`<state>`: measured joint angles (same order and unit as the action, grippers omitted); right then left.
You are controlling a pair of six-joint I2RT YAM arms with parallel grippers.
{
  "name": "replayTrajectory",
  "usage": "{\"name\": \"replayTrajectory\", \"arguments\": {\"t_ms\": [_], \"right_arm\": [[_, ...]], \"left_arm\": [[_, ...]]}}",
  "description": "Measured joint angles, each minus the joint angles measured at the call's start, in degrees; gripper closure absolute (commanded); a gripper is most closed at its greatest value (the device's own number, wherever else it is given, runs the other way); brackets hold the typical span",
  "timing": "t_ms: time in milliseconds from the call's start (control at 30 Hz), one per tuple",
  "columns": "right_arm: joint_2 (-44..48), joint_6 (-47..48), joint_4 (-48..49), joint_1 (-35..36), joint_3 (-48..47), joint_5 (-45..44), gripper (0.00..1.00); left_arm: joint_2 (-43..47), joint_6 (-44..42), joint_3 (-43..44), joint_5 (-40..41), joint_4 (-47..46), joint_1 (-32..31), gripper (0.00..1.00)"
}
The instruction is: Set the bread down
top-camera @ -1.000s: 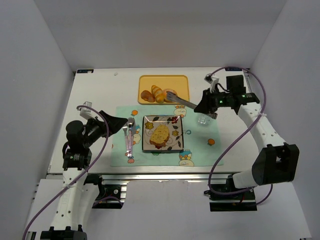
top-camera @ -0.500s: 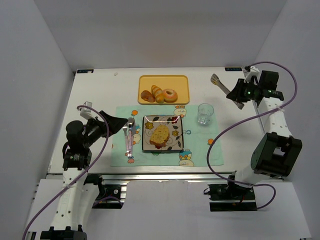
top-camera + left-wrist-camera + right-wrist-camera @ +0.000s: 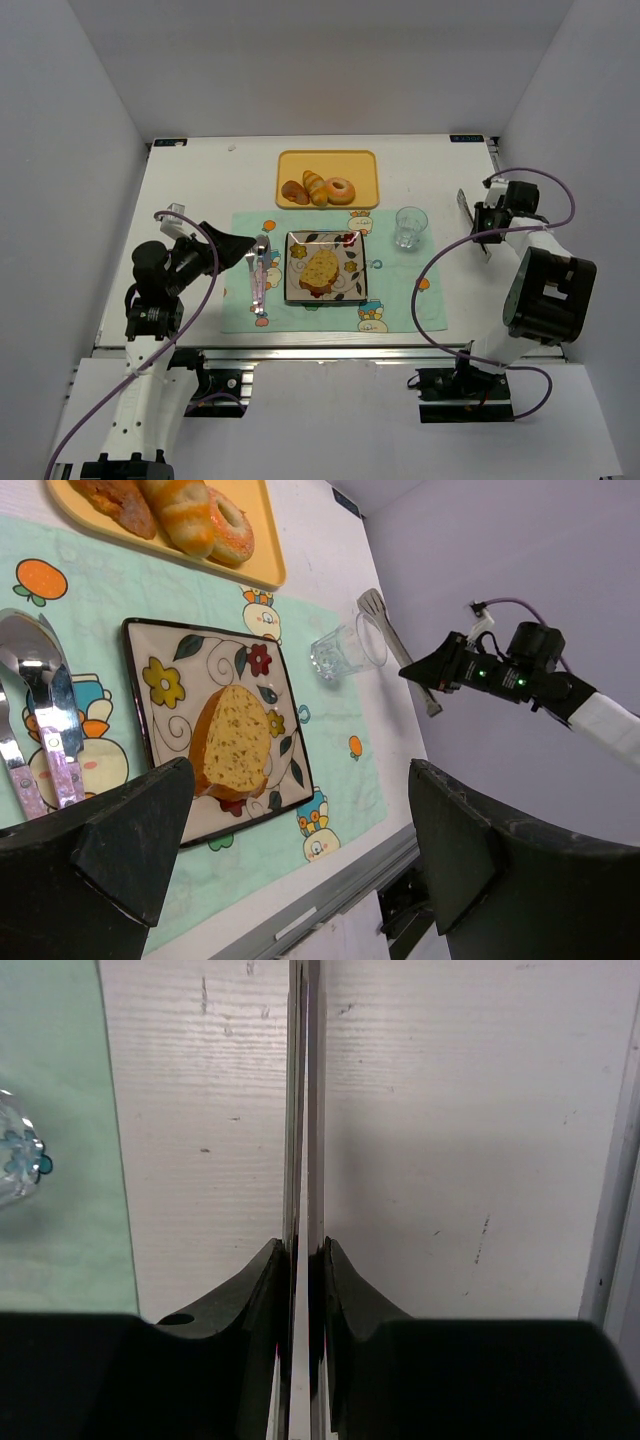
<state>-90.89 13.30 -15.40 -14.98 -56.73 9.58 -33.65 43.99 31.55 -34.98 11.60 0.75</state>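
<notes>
Bread (image 3: 319,268): lying flat on the patterned plate (image 3: 352,287); likely light, soft, crumbly, so you are best taking it by the crust edges. Left gripper (image 3: 300,810): hanging spread wide, empty. Right gripper (image 3: 305,1250): pinching the tongs (image 3: 303,1110), farther right.

Overhead and left wrist: same bread (image 3: 319,268)

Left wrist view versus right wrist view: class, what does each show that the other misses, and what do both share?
Only left wrist: the bread on the flowered plate, the pastry tray, the cutlery. Only right wrist: close up, the tongs squeezed shut in the right gripper. Both: the tongs, the glass, the green mat.
</notes>
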Motion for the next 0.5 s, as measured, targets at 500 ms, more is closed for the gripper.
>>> {"name": "replayTrajectory", "arguments": {"t_ms": [500], "right_arm": [[-5.0,3.9,0.1,0.0,3.7,-1.6,0.41]], "left_arm": [[0.0,0.0,0.0,0.0,0.0,0.0,0.02]]}}
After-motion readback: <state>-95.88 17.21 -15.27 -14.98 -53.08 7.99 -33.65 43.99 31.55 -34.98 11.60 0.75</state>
